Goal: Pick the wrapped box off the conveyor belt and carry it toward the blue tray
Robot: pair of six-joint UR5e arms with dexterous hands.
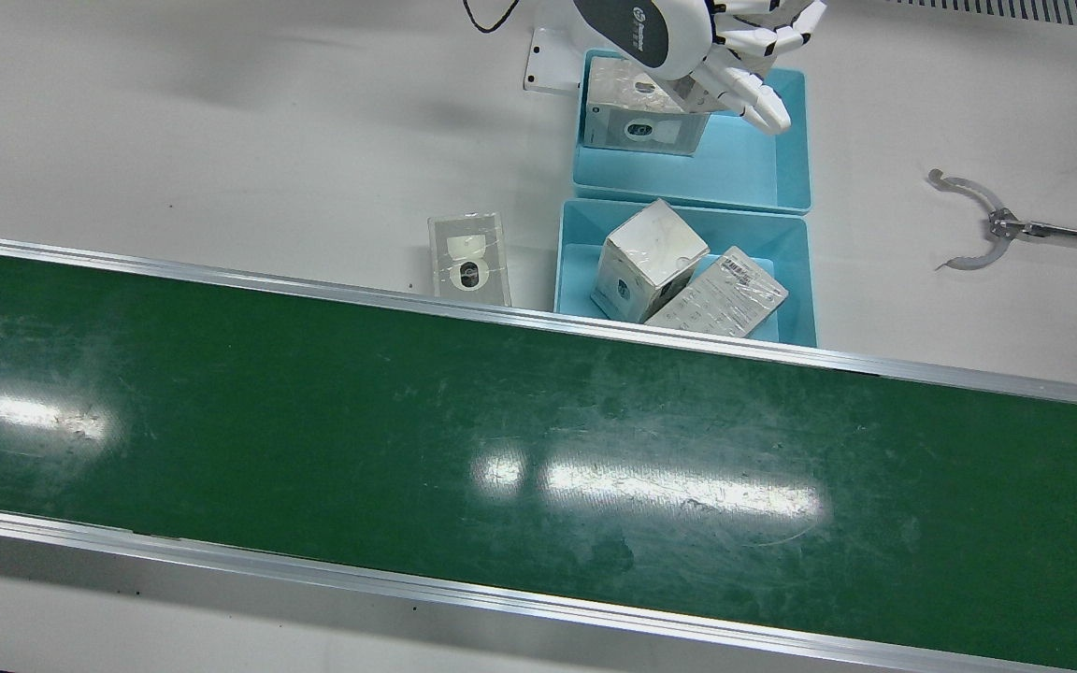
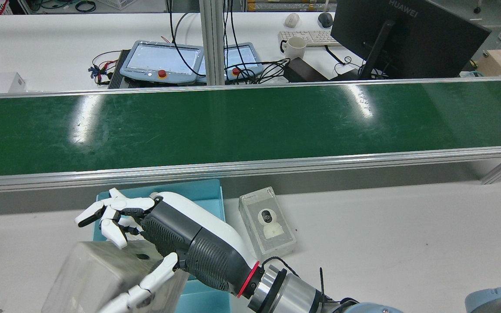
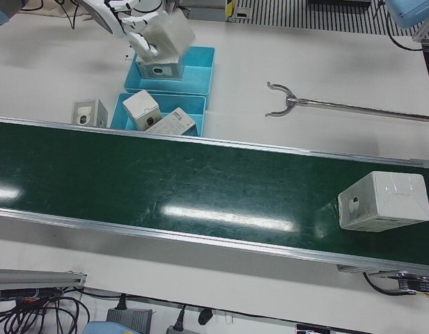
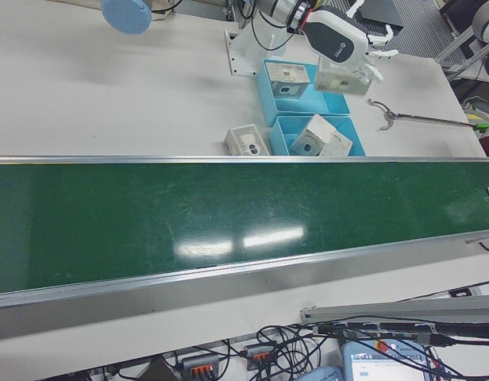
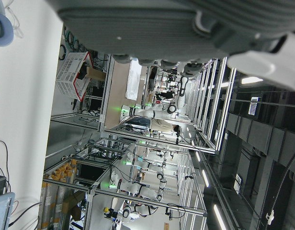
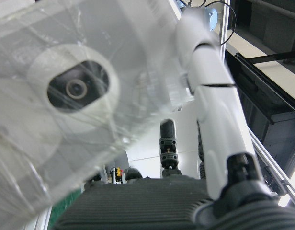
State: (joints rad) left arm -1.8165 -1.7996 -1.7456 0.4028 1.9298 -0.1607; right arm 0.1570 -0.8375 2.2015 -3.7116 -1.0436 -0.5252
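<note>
My right hand [image 2: 168,234] is shut on a clear-wrapped white box [image 2: 102,274] and holds it in the air above the far blue tray [image 1: 744,159]. In the front view the hand [image 1: 688,37] covers most of that box [image 1: 679,92]. The right-front view shows the held box [image 4: 340,77] hanging under the hand [image 4: 340,40], clear of the tray. The box [image 6: 75,96] fills the right hand view, with fingers [image 6: 209,96] along its side. Of my left hand [image 5: 186,28] only the palm's edge shows, against the ceiling. Another wrapped box [image 3: 385,200] rides the green conveyor belt [image 1: 501,449] at one end.
The far tray has one box [image 1: 637,126] inside. The near blue tray [image 1: 585,234] holds two boxes [image 1: 648,257]. A flat wrapped box [image 1: 469,258] lies on the table beside it. A metal grabber tool [image 1: 978,224] lies on the table past the trays.
</note>
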